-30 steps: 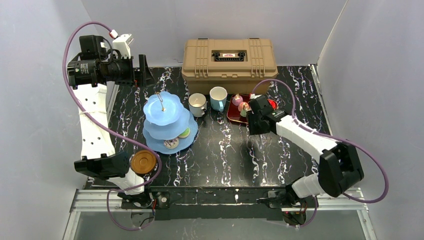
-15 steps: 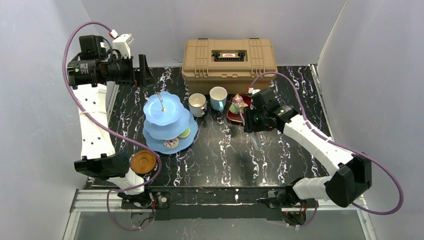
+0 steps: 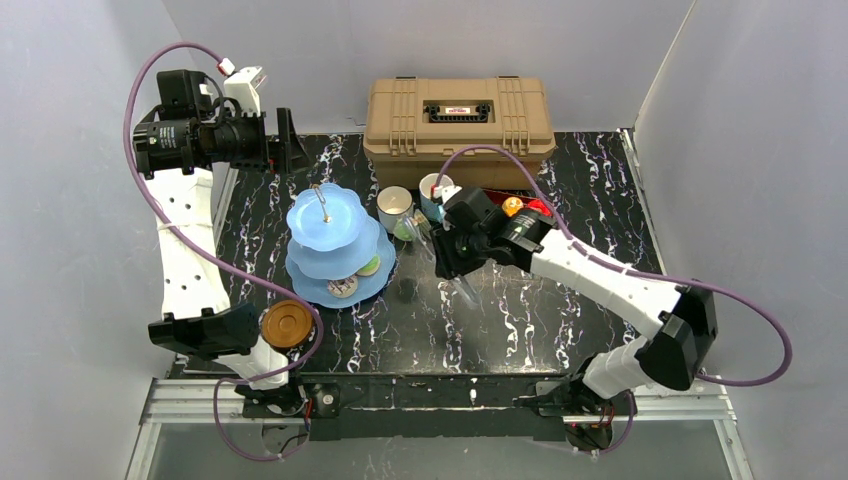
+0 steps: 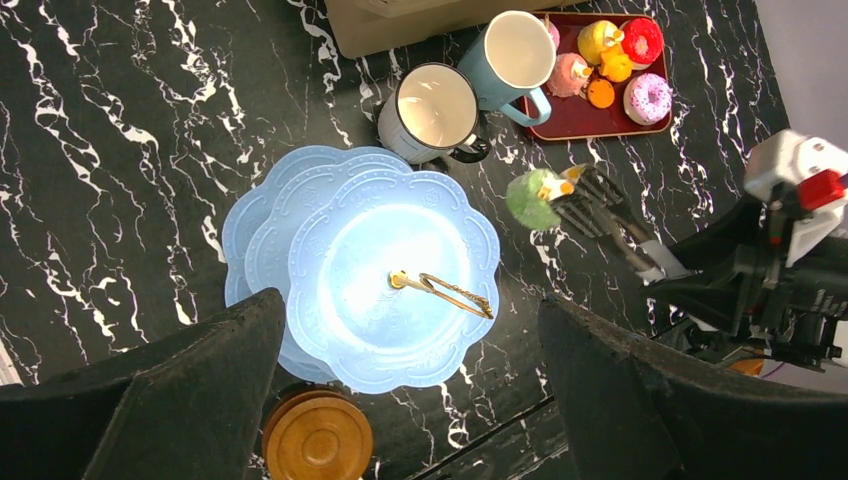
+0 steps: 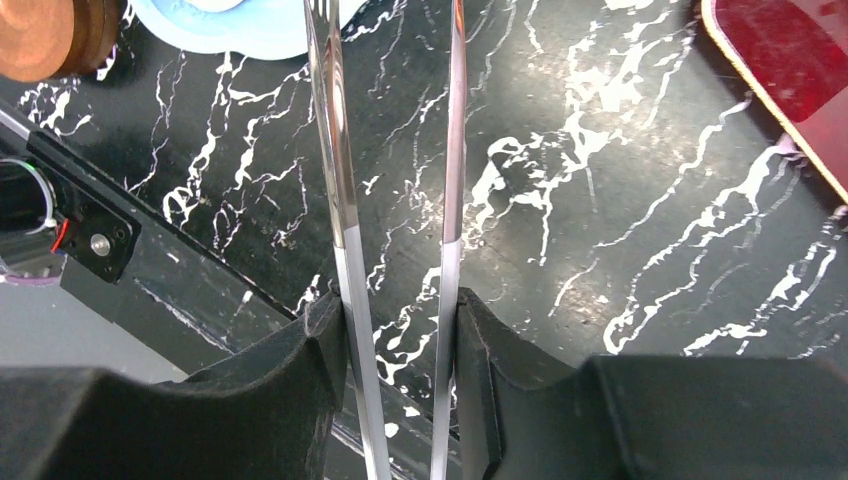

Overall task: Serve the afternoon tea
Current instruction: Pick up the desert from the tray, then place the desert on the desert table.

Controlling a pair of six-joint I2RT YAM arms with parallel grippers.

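Far left: white left arm (image 3: 190, 250) raised over the back-left corner of the black marbled table (image 3: 520, 300). The left jaws stand wide apart, gripping nothing.

Near front-left edge: stack of round brown saucers (image 3: 285, 325), just beside the arm's base.

Left of centre: light-blue three-tier scalloped cake stand (image 4: 380, 290), upright, gold handle on top. Two small toy cakes (image 3: 355, 277) sit on its bottom tier, on the side nearer the front right.

Just right of the stand: white mug (image 4: 437, 110) and light-blue mug (image 4: 515, 55), side by side, both upright, mouths up.

Between stand and white mug: fuzzy green toy cake (image 4: 533, 198) with an orange-and-white topping, pinched in the tips of the metal tongs (image 5: 340, 200), off the table, close to the stand's right edge and not on any tier.

Centre: the right jaws are clamped on the tongs' two arms, which run out parallel with a gap between them.

Back centre: tan plastic toolbox (image 3: 460, 115), lid down.

Right of the mugs: dark-red rectangular tray (image 4: 590, 118) holding pink, yellow, red and orange toy cakes and a pink-iced donut (image 4: 648, 97).
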